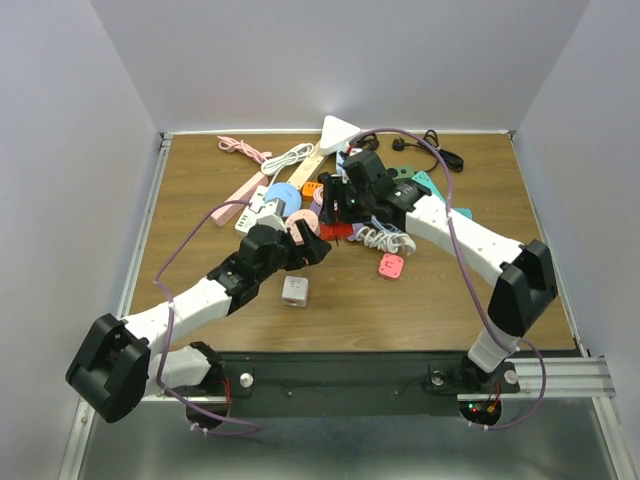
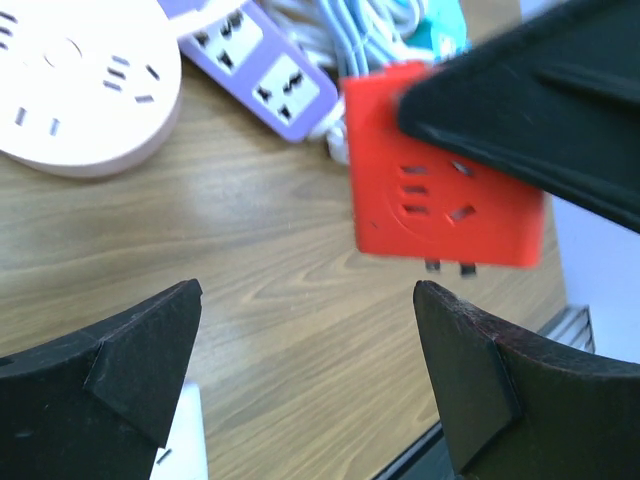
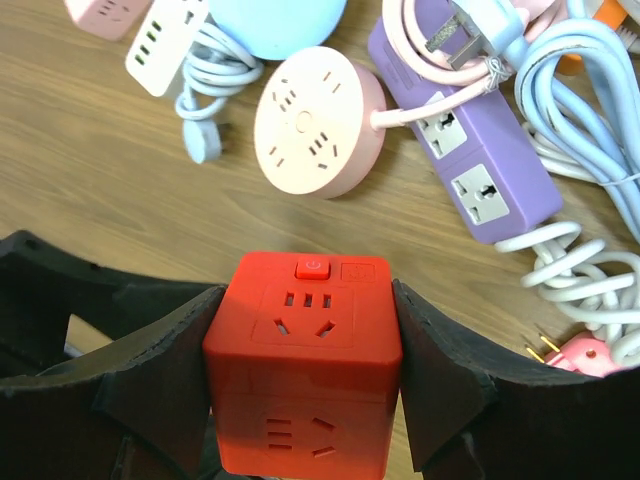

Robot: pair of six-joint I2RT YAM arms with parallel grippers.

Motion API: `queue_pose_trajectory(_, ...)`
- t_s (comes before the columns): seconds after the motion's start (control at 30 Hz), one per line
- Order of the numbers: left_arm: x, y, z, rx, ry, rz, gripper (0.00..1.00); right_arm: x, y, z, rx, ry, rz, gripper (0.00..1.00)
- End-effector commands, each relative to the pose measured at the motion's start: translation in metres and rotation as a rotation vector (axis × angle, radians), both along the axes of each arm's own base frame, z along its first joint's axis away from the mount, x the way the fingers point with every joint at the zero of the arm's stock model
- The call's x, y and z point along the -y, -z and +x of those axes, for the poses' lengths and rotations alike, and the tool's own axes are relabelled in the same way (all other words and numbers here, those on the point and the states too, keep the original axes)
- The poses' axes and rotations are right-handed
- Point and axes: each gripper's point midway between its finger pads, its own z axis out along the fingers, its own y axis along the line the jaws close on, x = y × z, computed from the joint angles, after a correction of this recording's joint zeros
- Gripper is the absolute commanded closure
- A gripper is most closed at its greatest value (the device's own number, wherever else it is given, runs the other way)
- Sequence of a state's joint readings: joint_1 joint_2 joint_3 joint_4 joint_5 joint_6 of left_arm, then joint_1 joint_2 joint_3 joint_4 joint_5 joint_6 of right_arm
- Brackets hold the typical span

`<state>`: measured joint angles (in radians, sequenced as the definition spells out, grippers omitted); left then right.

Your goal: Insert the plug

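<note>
Red plug cube (image 3: 305, 365) is clamped between the right jaws (prongs showing), just beyond the spread left jaws.

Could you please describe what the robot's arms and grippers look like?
Both the left arm and right arm have white links with bulky black joint housings. A thin purple cable loops alongside each. The left gripper and right gripper have matte black, wedge-shaped jaws. I see small pale markings on the black wrist housings.
</note>
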<state>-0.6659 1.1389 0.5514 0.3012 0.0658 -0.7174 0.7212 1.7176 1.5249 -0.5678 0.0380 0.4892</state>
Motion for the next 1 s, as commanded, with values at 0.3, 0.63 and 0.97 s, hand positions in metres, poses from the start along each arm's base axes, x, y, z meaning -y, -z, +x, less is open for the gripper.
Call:
queue_pose_trajectory(0.3,0.021,-0.099,0.011,0.214,0.017,-0.305,0.01,-0.008,-0.035,-0.007,0.056,0.052,0.191,1.0)
queue_pose_trajectory(0.63,0.03,-0.092,0.014,0.197,0.032,-0.334,0.01,-0.015,-0.047,-0.021,0.036,0.024,0.276,1.0)
queue_pose_trajectory(0.97,0.032,-0.082,0.012,0.18,0.049,-0.316,0.03,-0.009,-0.061,-0.023,0.069,0.05,0.309,0.99)
